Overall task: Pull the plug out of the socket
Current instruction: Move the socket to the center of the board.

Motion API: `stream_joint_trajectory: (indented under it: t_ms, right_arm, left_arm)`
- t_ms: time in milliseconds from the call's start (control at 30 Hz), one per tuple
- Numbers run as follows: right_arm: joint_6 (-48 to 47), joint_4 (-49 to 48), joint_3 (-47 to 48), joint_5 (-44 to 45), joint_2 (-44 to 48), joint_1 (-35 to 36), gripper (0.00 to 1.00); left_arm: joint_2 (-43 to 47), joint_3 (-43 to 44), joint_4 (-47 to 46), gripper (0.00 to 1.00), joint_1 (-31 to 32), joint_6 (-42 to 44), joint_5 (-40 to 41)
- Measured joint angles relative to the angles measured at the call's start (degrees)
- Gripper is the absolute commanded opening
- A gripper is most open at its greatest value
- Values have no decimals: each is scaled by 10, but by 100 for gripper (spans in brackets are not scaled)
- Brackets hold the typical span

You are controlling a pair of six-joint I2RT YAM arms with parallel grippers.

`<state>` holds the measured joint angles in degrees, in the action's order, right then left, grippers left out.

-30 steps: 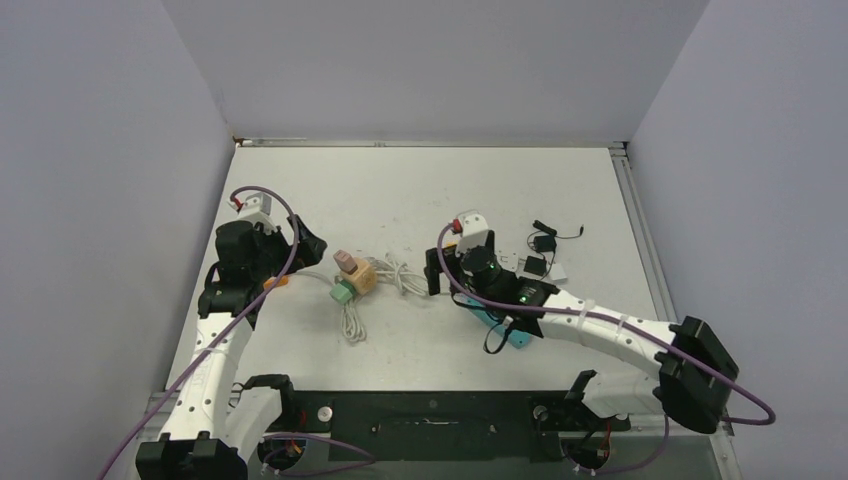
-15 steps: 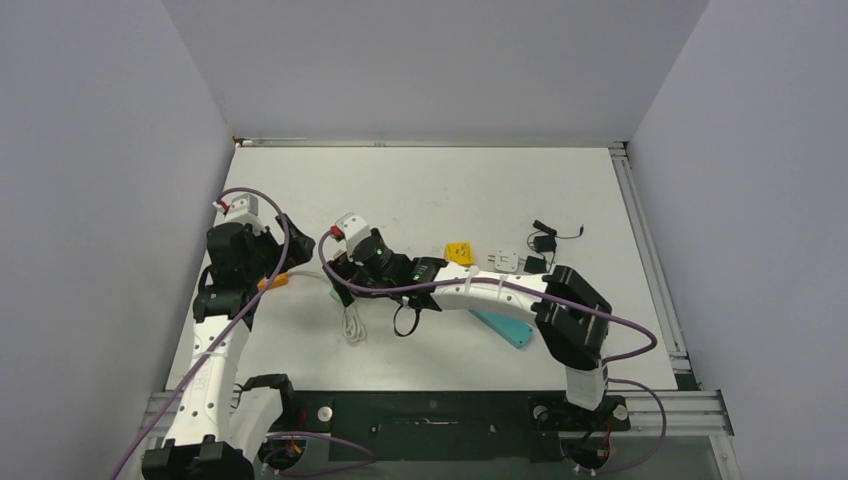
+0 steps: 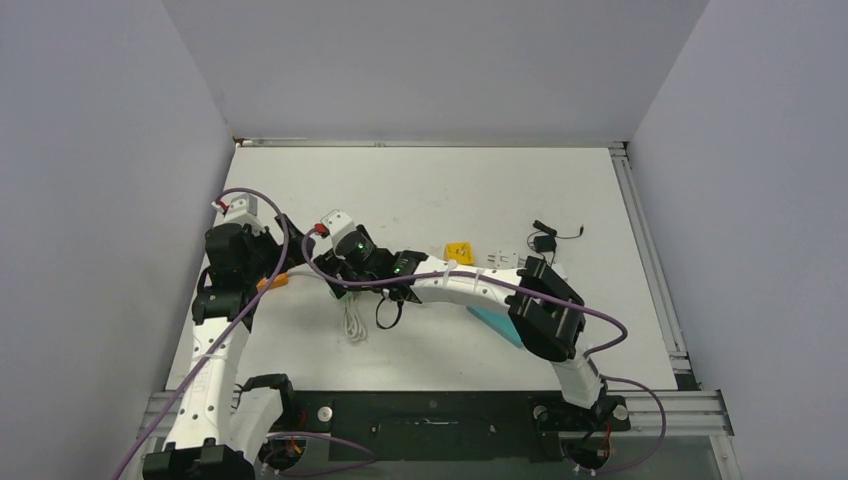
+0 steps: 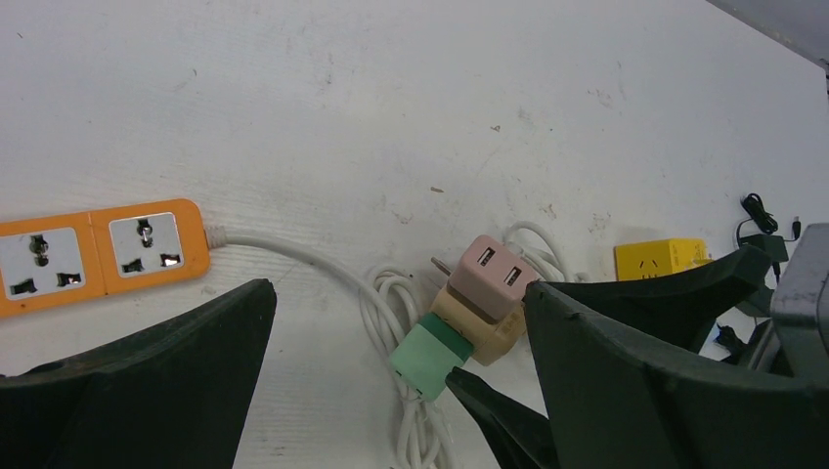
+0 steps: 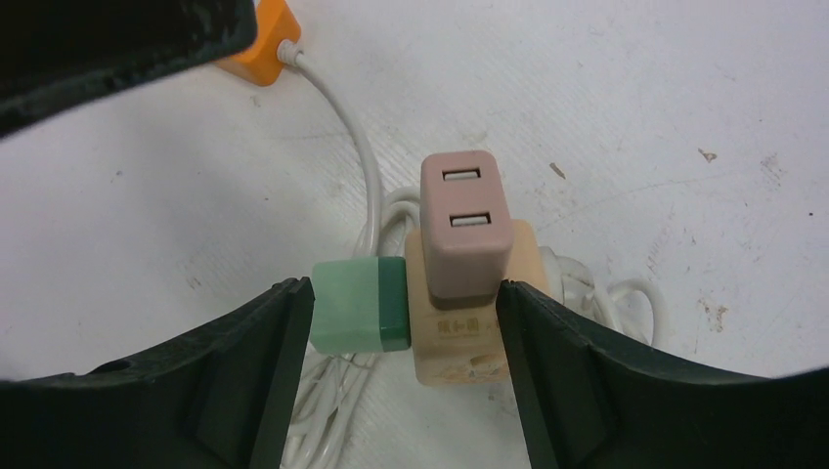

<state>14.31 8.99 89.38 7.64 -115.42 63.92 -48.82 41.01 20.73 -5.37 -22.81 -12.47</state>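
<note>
Down at the adapter cluster, the right gripper [image 5: 396, 322] straddled the stacked pieces with its jaws partly open. In the right wrist view one finger [image 5: 244, 371] stood just beside the outer face of the green plug [image 5: 360, 304], and the other finger [image 5: 577, 371] stood at the far side of the beige socket cube [image 5: 459, 337]. Whether either pad actually pressed on them could not be told; nothing looked lifted. The green plug sat pushed into the side of the beige socket cube, and a pink USB charger [image 5: 465, 225] sat seated on top of that cube. All three rested on the white table [image 3: 480, 190] over a coiled white cable [image 4: 386, 303].

The left gripper [image 4: 391, 391] hung wide open off to the left of the same spot, holding nothing, its dark fingers [image 4: 137, 371] framing the cluster only in its wrist view. An orange power strip [image 4: 98, 252] lay to the left of the cluster, its cord running into the coil. A yellow adapter [image 3: 459, 252] lay well apart on the right.
</note>
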Motion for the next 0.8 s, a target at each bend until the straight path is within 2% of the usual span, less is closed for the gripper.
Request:
stream_joint_trajectory:
  t_ms: [333, 433, 500, 567, 633, 733, 800]
  right_arm:
    - [-24, 16, 72, -2, -57, -18, 66]
    - [-32, 18, 82, -2, -71, -24, 62]
    - [-36, 22, 83, -3, -75, -28, 51]
    - [-41, 25, 85, -6, -75, -31, 31]
    - [-46, 26, 91, -16, -76, -33, 19]
    - [-58, 13, 84, -21, -74, -34, 10]
    - [-69, -36, 35, -23, -54, -33, 7]
  left_arm:
    - [3, 0, -1, 96, 0, -1, -8]
    - [4, 0, -2, 96, 0, -1, -13]
    - [5, 0, -2, 96, 0, -1, -14]
    - [5, 0, -2, 96, 0, -1, -16]
    - [5, 0, -2, 96, 0, -1, -16]
    - [5, 0, -2, 96, 0, -1, -18]
    - [5, 0, -3, 96, 0, -3, -20]
